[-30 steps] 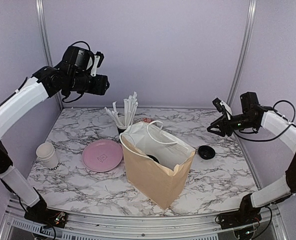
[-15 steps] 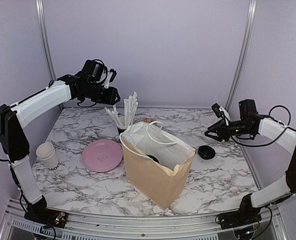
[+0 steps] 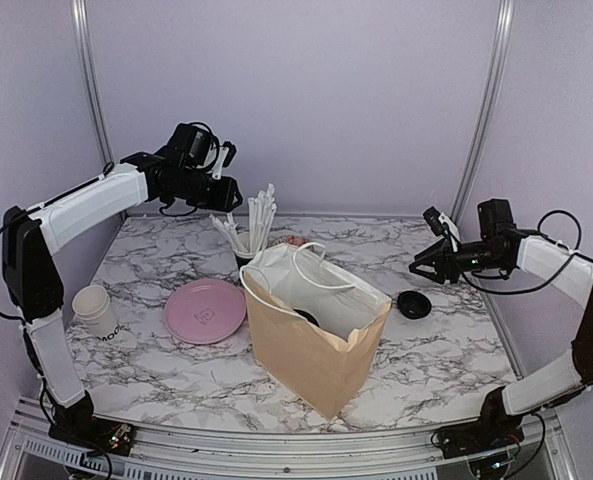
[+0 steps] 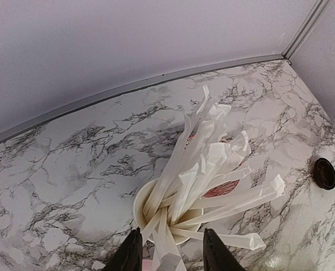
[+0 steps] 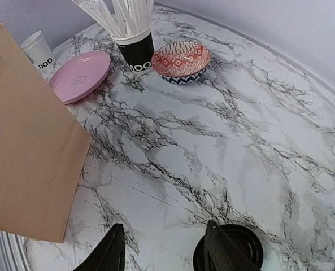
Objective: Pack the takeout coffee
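A brown paper bag [image 3: 311, 345] stands open mid-table. Deep inside its mouth shows a round black lid [image 3: 306, 318], apparently the takeout coffee; the cup's body is hidden by the bag walls. My left gripper [image 3: 231, 195] hovers over the black cup of white straws [image 4: 204, 175]. Its jaws are open, with the lowest straw ends lying between them [image 4: 170, 257] untouched. My right gripper [image 3: 417, 268] hangs open low over the marble [image 5: 164, 254]. A loose black lid [image 5: 235, 255] lies on the table just behind its right finger [image 5: 218, 248].
A stack of lidless white cups [image 3: 95, 309] stands at the left edge, a pink plate [image 3: 206, 310] beside it. A red patterned bowl [image 5: 181, 61] sits behind the bag next to the straw cup [image 5: 134, 49]. Walls and metal posts close in the back and sides.
My left arm has swung down and right from high on the left to above the straws, and its jaws have narrowed. My right gripper has dipped slightly toward the loose lid.
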Robot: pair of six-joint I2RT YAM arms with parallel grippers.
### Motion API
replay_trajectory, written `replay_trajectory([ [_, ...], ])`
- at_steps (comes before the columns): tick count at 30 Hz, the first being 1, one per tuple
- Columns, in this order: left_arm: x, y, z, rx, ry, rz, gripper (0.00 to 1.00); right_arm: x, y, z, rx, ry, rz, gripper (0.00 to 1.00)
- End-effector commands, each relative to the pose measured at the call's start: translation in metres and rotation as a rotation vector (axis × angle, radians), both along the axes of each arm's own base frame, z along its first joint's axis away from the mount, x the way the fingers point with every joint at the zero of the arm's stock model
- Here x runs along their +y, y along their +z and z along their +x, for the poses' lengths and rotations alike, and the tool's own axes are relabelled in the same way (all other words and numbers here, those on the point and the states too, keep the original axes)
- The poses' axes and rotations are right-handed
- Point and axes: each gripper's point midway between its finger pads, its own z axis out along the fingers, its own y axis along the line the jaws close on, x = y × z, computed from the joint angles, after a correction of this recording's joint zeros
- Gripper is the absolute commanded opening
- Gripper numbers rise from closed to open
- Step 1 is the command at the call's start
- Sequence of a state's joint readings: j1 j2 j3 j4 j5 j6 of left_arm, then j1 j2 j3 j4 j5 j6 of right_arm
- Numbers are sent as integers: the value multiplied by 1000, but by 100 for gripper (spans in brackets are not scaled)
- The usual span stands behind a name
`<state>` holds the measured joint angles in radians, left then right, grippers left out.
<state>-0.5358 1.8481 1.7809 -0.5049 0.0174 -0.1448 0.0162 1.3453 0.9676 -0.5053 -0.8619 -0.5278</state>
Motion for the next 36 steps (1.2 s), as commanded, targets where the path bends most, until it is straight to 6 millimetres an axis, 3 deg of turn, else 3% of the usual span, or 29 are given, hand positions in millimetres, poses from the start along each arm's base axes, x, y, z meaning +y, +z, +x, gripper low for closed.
replay_trajectory([
  [1, 0, -3, 6, -16, 2, 12, 34, 1, 2, 1, -13, 16, 7, 46],
  [6, 1, -2, 5, -18, 1, 14, 19, 1, 0, 1, -6, 20, 9, 45],
  [14, 1, -5, 5, -13, -1, 19, 12, 1, -1, 1, -5, 24, 6, 44],
  [16, 1, -5, 4, -13, -2, 21, 4, 1, 0, 1, -8, 25, 6, 44],
  [20, -2, 10, 4, -41, -6, 4, 1, 1, -1, 1, -6, 25, 4, 43],
  [23, -6, 37, 0, -86, -16, -23, 0, 1, -2, 1, -2, 26, 4, 43],
  [28, -2, 109, -22, -223, 2, -63, 0, 0, -4, 1, 2, 23, -1, 43],
  [32, 1, 166, -62, -338, -11, -67, 0, 0, -4, 2, 1, 21, -5, 42],
  [36, 2, 216, -118, -436, -73, -130, 0, 0, -8, 3, 16, 20, -6, 42],
])
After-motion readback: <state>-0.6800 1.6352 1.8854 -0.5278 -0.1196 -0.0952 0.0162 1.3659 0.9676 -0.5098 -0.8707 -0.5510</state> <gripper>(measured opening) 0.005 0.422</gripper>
